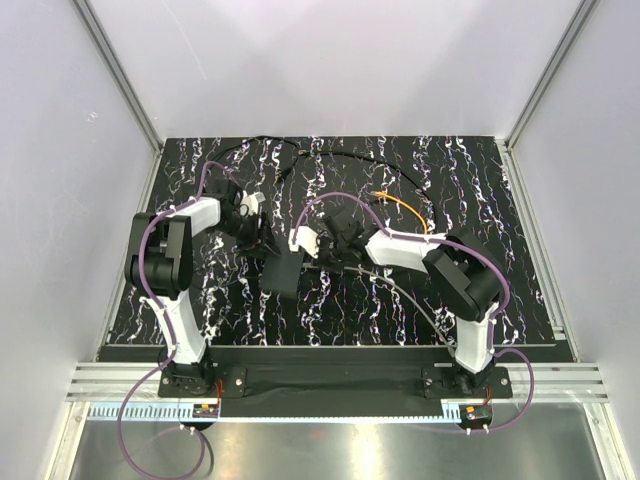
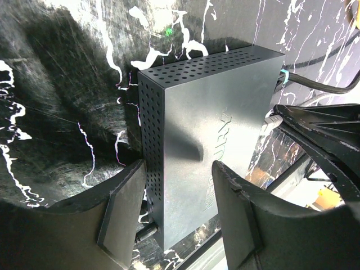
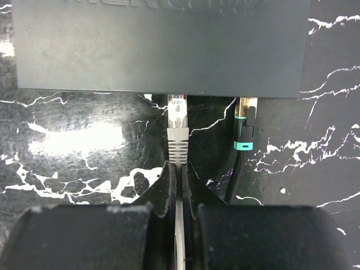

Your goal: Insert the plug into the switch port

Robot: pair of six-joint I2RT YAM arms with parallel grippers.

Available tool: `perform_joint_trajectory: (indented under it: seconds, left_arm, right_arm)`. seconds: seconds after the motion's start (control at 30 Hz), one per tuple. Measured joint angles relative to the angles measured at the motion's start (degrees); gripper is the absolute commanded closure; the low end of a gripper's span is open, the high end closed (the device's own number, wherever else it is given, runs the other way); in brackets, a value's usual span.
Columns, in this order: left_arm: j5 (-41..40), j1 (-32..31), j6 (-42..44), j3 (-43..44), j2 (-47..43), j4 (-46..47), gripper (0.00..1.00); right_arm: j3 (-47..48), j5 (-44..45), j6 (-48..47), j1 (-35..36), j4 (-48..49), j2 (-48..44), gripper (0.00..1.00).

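Note:
The switch, a flat matte-black box (image 1: 283, 272), lies on the marbled mat between the arms. My left gripper (image 2: 179, 169) is open, its fingers standing apart on either side of the box's near corner (image 2: 185, 140); no grip shows. My right gripper (image 3: 178, 169) is shut on the grey cable just behind the plug (image 3: 177, 121). The plug's grey boot and clear tip point straight at the box's thin edge (image 3: 163, 93), and the tip reaches under that edge. The port itself is hidden below the overhang. In the top view my right gripper (image 1: 312, 255) sits at the box's right side.
A black braided cable with a teal ring (image 3: 245, 143) is plugged into the same edge, right of the plug. An orange cable (image 1: 400, 205) and thin black cords (image 1: 330, 152) loop at the back of the mat. White walls enclose the mat on three sides.

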Motion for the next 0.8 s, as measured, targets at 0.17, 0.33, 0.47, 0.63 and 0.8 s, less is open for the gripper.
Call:
perform_joint_trajectory:
  seconds: [0.17,0.33,0.47,0.63,0.8]
  left_arm:
    - [0.02,0.0,0.07,0.0,0.0,0.0,0.44]
    - [-0.26,0.0,0.42,0.13,0.0,0.15,0.44]
    - [-0.37,0.0,0.52,0.13,0.0,0.39,0.44]
    - [-0.39,0.0,0.68,0.13,0.0,0.42,0.44]
    - [-0.39,-0.02,0.85,0.22,0.0,0.57,0.44]
  right_arm:
    - [1.14,1.25,1.99,0.02,-0.9,1.11,1.0]
    - [1.77,2.67,3.76,0.09,-0.57,1.57,1.0]
    - [1.77,3.37,5.05,0.11,-0.04,1.57,1.0]
    - [1.88,3.28,6.64,0.09,-0.24,1.57,1.0]
    - [2.62,2.32,7.8,0.04,0.04,1.57,1.0]
